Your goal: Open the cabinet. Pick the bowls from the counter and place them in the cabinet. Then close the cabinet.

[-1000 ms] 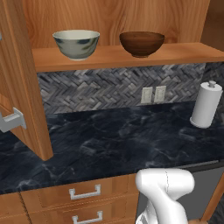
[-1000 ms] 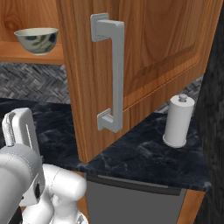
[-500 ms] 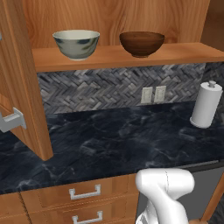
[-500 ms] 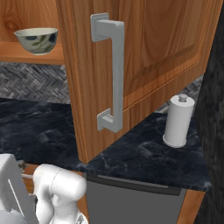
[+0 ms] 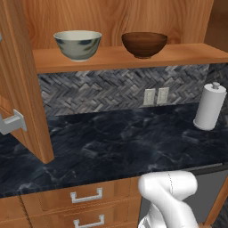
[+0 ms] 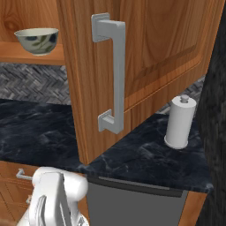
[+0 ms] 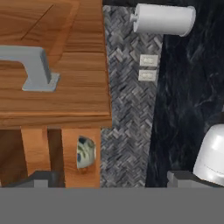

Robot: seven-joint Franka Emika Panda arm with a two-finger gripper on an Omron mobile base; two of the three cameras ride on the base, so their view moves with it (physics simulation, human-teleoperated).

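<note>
Two bowls are set on the cabinet (image 5: 111, 18) shelf: at left the cream-green bowl (image 5: 77, 44), glazed (likely slippery and breakable), at right the wooden bowl (image 5: 144, 43), judged lighter and tougher. Both doors stand open; the right door's bar handle (image 6: 112, 75), stiff metal, is judged the place for a hold. The gripper (image 7: 109, 177) is spread wide with nothing held. Most of the arm is cut off, and the left door's handle (image 5: 12, 122) is cropped.

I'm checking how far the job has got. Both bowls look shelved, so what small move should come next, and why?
Probably bring the open tool toward a cabinet door to push it shut. The cream bowl and the brown bowl both sit on the shelf, the tool holds nothing, and the doors stand open.
</note>
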